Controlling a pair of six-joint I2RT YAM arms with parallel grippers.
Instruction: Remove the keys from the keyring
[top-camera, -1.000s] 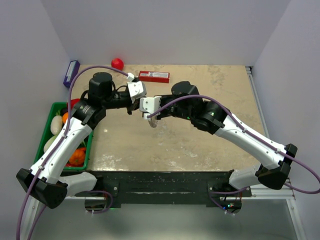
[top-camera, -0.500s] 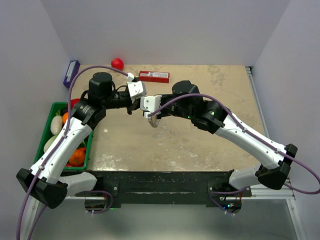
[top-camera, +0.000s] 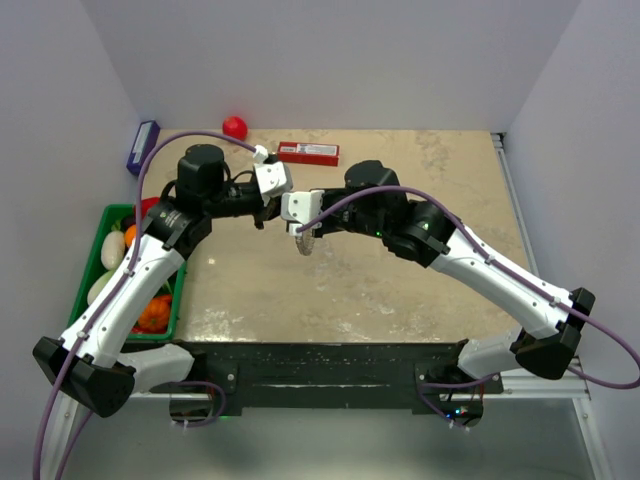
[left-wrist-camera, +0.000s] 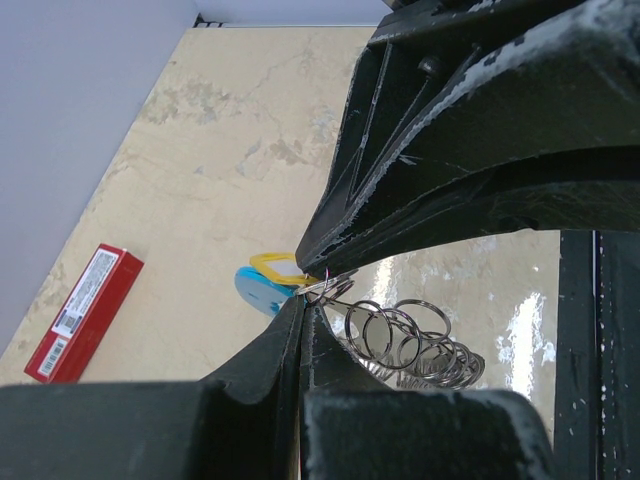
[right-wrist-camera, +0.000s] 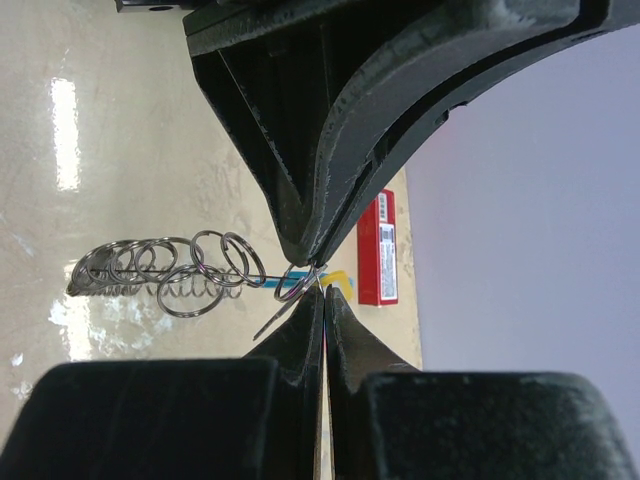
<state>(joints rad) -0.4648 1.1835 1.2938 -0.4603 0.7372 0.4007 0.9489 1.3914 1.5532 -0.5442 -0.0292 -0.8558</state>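
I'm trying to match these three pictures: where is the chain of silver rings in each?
Top external: keyring near the centre.
Left wrist: lower middle.
Right wrist: left of centre.
Shared landmark: the red box, in all three.

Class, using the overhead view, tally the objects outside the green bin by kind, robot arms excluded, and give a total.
Boxes: 2 (red box, dark blue box)
Balls: 1 (red ball)
Keyrings: 1 (keyring)
Total: 4
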